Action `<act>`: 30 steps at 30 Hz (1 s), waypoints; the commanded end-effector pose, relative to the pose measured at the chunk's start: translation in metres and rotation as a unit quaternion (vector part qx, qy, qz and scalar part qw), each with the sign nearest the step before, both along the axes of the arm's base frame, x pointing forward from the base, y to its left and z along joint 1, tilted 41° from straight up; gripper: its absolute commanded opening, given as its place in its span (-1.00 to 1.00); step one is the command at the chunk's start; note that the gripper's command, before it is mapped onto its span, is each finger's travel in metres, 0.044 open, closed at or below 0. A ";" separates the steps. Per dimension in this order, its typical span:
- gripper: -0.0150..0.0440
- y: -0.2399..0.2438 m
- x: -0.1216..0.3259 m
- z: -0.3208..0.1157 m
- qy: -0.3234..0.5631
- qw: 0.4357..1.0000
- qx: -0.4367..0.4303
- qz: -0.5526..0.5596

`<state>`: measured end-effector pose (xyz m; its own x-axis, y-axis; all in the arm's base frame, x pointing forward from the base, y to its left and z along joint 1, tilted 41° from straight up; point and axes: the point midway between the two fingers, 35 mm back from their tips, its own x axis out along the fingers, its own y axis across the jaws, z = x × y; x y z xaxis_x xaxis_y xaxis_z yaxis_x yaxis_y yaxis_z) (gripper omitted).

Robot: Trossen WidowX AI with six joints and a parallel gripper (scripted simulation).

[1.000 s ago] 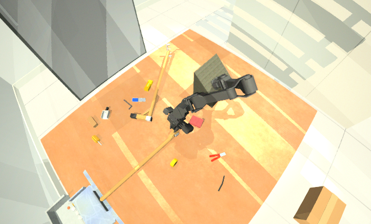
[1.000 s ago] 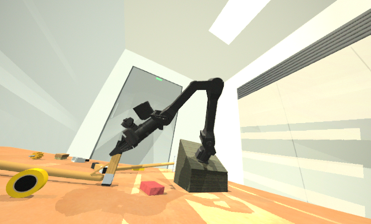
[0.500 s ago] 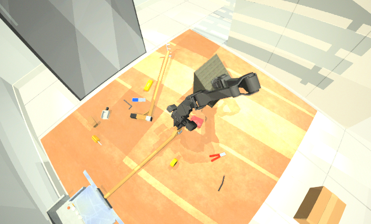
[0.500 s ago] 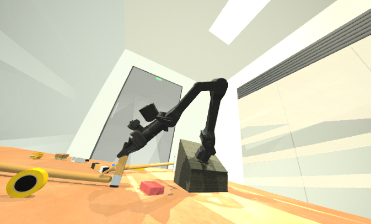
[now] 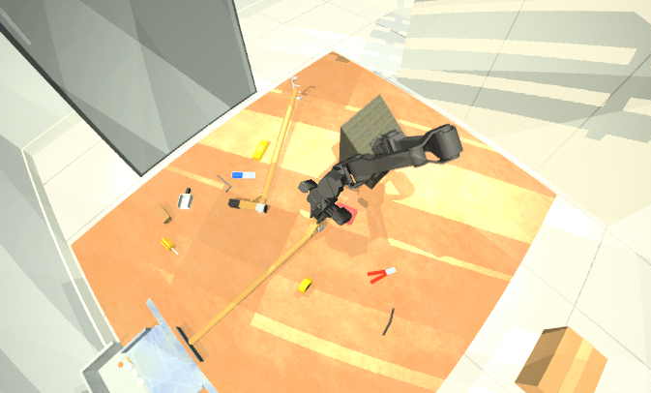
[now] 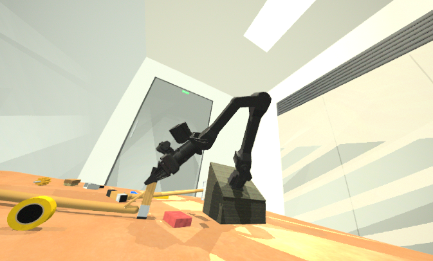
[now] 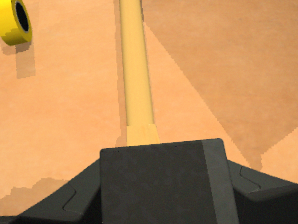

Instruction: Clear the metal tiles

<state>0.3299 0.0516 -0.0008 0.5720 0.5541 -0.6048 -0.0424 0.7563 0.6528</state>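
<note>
Sweep judged finished; my fingers clamp the long yellow wooden scraper, blade by the flat blue-grey steel plate's near edge; next: lower, release.

The arm was matte black throughout, with slim, angular links, a rounded elbow and a thick cylindrical forearm section. Two dark, boxy housings stuck out near the wrist. The black tool had tapering, wedge-like fingers, each with a thin curved seam line along its surface.
</note>
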 end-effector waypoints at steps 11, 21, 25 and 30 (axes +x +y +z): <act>-0.49 -0.001 -0.005 0.002 -0.006 1.000 -0.001 -0.001; -0.49 0.000 -0.006 0.000 -0.001 1.000 0.000 0.000; -0.49 0.000 -0.006 0.000 -0.001 1.000 0.000 0.000; -0.49 0.000 -0.006 0.000 -0.001 1.000 0.000 0.000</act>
<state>0.3237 0.0515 -0.0008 0.5736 0.5533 -0.6040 -0.0435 0.7569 0.6521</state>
